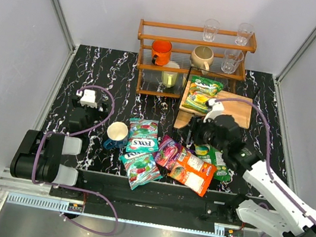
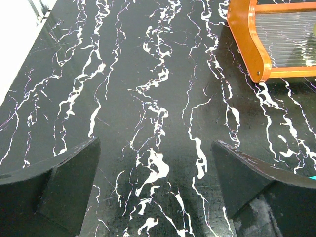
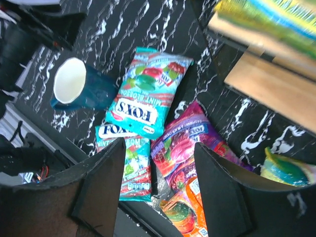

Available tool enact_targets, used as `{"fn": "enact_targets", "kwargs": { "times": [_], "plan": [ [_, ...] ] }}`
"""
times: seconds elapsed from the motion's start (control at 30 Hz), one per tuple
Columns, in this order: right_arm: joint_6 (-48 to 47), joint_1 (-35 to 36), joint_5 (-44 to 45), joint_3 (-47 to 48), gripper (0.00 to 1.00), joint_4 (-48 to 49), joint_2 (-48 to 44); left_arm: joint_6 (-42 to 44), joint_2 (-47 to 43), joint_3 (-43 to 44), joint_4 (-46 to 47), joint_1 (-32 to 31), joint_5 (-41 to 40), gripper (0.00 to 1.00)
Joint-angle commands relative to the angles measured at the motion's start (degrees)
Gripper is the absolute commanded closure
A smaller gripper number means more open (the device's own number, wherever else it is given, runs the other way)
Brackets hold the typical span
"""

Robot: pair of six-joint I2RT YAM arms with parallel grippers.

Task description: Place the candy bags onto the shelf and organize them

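One green-yellow bag (image 1: 203,93) seemingly lies on the shelf (image 1: 238,110), the other candy bags (image 1: 142,135) on the worktop (image 1: 94,66); left jaws and right jaws are spread, empty, the right over the purple bag (image 3: 180,153), likely next to descend on and pinch.

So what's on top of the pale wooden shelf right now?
One green-yellow candy bag lies on the shelf, upper board; the right arm hides much of the lower board.

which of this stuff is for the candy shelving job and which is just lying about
For the job: pale wood shelf; green-yellow bag on it; teal bag; second teal bag; purple bag; orange bag; second green-yellow bag.
Lying about: blue mug; orange-brown rack with cups and glasses.
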Motion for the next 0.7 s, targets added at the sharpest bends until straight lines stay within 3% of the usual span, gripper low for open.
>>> {"fn": "enact_targets", "kwargs": {
  "times": [0.0, 0.17, 0.27, 0.4, 0.5, 0.67],
  "plan": [
    [4.1, 4.9, 3.7, -4.0, 0.34, 7.2, 3.4, -0.4, 0.2, 1.9, 2.8, -0.1, -0.6, 0.01],
    [8.0, 7.3, 3.9, -8.5, 0.32, 16.5, 10.3, -0.4, 0.1, 1.9, 2.8, -0.1, -0.6, 0.01],
    [7.4, 8.4, 7.1, -8.5, 0.31, 16.1, 13.3, -0.4, 0.2, 1.9, 2.7, 0.0, -0.6, 0.01],
    [8.1, 8.6, 17.7, -7.7, 0.31, 8.9, 13.1, -0.4, 0.2, 2.0, 2.8, 0.0, -0.6, 0.01],
    [11.9, 8.6, 28.8, -7.7, 0.3, 0.4, 9.8, -0.4, 0.2, 2.0, 2.7, -0.1, -0.6, 0.01],
    [21.4, 8.4, 38.6, -10.1, 0.31, -9.9, 4.7, -0.4, 0.2, 2.0, 2.7, 0.0, -0.6, 0.01]
  ]
}}
